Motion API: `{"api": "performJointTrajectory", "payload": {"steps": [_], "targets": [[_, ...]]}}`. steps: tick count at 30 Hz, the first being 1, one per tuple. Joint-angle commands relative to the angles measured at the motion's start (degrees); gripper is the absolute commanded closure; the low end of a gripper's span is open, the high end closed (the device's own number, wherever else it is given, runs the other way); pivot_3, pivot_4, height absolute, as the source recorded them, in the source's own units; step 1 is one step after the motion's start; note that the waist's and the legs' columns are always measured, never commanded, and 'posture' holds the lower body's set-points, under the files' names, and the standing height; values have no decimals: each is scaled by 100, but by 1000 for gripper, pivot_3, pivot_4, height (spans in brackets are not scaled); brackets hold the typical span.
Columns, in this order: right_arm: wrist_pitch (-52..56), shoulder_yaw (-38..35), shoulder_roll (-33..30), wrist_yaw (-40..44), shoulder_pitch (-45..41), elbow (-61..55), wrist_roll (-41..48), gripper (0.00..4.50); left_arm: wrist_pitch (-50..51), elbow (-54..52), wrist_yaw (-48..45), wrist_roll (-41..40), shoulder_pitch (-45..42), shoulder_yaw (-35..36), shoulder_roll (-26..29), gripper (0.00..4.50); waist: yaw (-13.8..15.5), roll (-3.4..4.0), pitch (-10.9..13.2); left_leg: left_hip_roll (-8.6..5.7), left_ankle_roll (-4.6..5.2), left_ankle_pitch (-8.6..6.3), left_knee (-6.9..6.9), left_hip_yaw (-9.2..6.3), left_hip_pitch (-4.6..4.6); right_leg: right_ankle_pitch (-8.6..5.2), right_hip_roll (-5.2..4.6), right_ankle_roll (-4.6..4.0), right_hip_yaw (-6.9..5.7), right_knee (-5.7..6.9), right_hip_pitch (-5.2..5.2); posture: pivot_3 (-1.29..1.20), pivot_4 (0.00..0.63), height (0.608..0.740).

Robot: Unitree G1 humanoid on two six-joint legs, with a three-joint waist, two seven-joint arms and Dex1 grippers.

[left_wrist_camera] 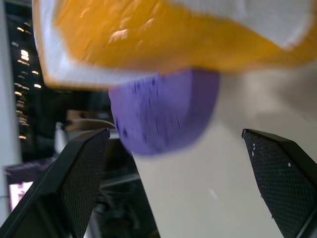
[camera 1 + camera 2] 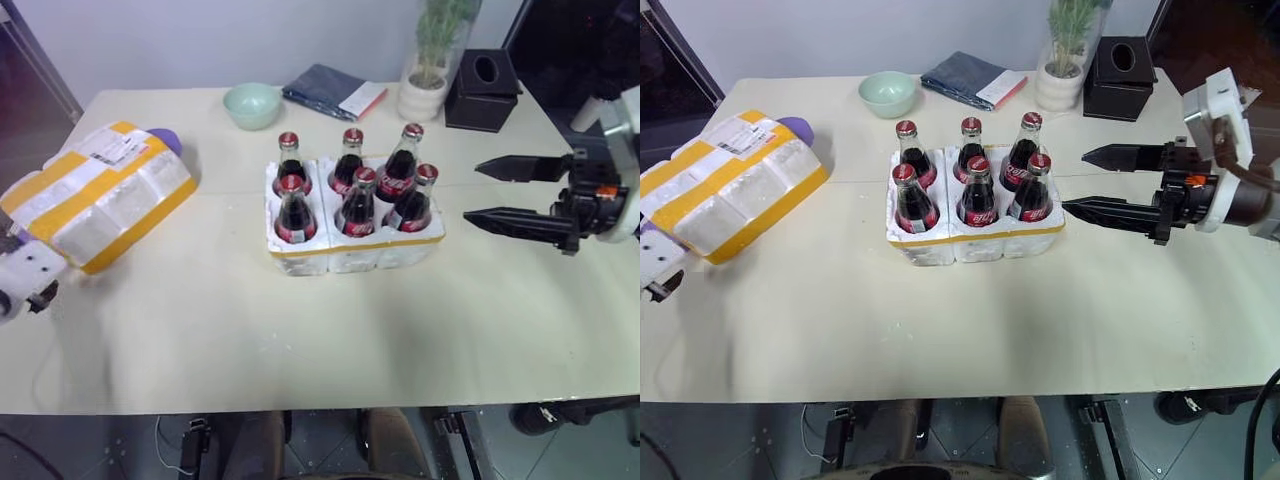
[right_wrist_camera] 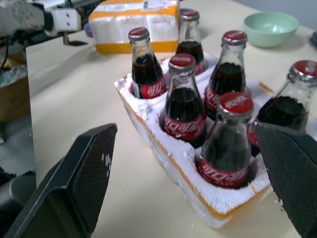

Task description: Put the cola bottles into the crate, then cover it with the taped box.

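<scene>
Several cola bottles (image 2: 355,200) with red caps stand upright in the wells of the crate (image 2: 300,255), a low white foam tray in the middle of the table. The taped box (image 2: 100,195), white foam with yellow bands, lies tilted at the table's left end. My right gripper (image 2: 472,190) hovers open just right of the crate, pointing at the bottles (image 3: 184,111), with nothing between its fingers. My left gripper (image 1: 176,134) is open at the box's near left corner, facing the box's yellow underside (image 1: 148,39); it holds nothing.
A purple object (image 2: 167,138) sticks out at the box's far end. Along the back stand a mint bowl (image 2: 252,104), a folded dark cloth with a booklet (image 2: 333,92), a potted plant (image 2: 430,70) and a black tissue box (image 2: 482,90).
</scene>
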Motion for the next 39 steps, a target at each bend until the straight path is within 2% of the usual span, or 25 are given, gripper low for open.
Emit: {"api": "performJointTrajectory", "payload": {"steps": [1, 10, 13, 18, 26, 30, 34, 39], "targets": [[52, -339, -115, -97, -50, -200, 179, 11, -345, 798, 543, 317, -489, -327, -19, 0, 3, 0, 0, 0, 0, 0, -1, -2, 0, 0, 1, 0, -1, 5, -3, 0, 150, 740], [176, -749, -235, -296, 223, -268, 162, 11, -943, 2355, 1094, 701, -1625, -1213, -171, 0, 42, -5, -4, 0, 0, 1, 9, -2, 3, 1, 2, 2, -1, 11, 5, 0, 150, 740], [195, -820, -270, -320, 342, -331, 167, 0, -1139, 2630, 1100, 698, -1844, -1368, -226, 753, 39, -3, -6, 0, 0, 1, 9, -2, 5, 1, 2, 2, -1, 12, 6, 0, 150, 740], [270, -998, -378, -213, 637, -387, 210, 0, -1157, 2831, 1210, 702, -2033, -1468, -213, 3157, 50, 2, -10, -1, 0, 1, 10, -2, 9, 1, 1, 2, -1, 14, 11, 0, 150, 740], [77, -989, -422, -142, 769, -284, 18, 0, -1144, 2135, 1122, 531, -2247, -1207, 146, 3157, 55, -4, -12, -1, -1, 2, 12, -7, 10, 1, 2, 2, -3, 16, 15, 0, 150, 740], [-72, -776, -403, -131, 676, -155, -149, 0, -1154, 660, 427, 175, -2449, -1000, 263, 3157, 68, -11, -12, -1, -4, 4, 15, -9, 3, 1, 1, 2, -5, 12, 16, 0, 150, 740], [-197, -646, -295, -203, 603, -14, -246, 0, -846, -1069, -412, 78, -2669, -1081, 241, 3157, 38, -12, -11, -2, -5, 4, 14, -7, -1, 2, 1, 3, -4, 5, 14, 0, 150, 740], [-246, -657, -160, -298, 701, -12, -307, 0, -311, -2333, -1070, 28, -3100, -1195, 20, 3157, -25, -10, -11, -1, -4, 4, 9, -5, 2, 1, 3, 3, -3, 10, 9, 0, 150, 740]]}}
